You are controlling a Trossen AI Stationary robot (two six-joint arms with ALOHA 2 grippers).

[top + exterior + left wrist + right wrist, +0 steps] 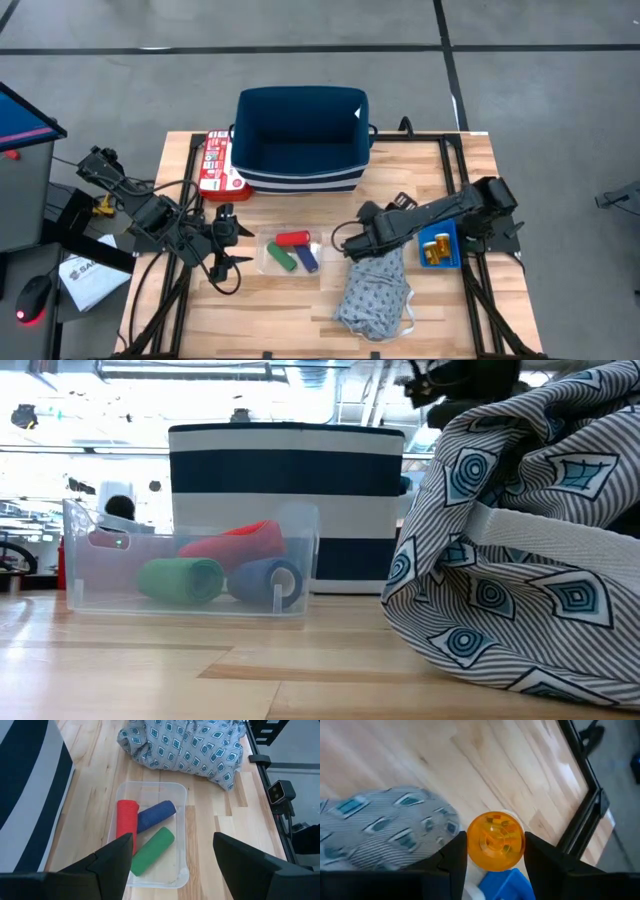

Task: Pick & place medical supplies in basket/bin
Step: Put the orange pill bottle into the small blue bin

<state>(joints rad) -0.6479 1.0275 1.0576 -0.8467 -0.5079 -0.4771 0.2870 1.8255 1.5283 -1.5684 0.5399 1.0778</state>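
Observation:
Three small cylinders, red (127,822), purple-blue (156,815) and green (152,851), lie in a clear tray (290,253) mid-table. My left gripper (236,238) is open just left of that tray, well above it. My right gripper (346,240) is shut on an orange pill bottle (495,840) above the far left edge of the grey patterned cloth (375,295), which lies crumpled on the table. More orange bottles (436,250) sit in the small blue bin (441,232) at the right. The navy basket (300,140) stands open at the far edge. My right gripper pinches the orange pill bottle between its two fingers (452,857), one on each side of its round wall (470,845). The wrist view sees the bottle end-on. It is lifted clear, with the cloth's edge and bare table beneath it.
A red-and-white flat box (212,160) lies against the basket's left side. A black frame rail (462,200) runs along the table's right side by the blue bin. Bare wood shows between tray and basket and along the near edge (270,320).

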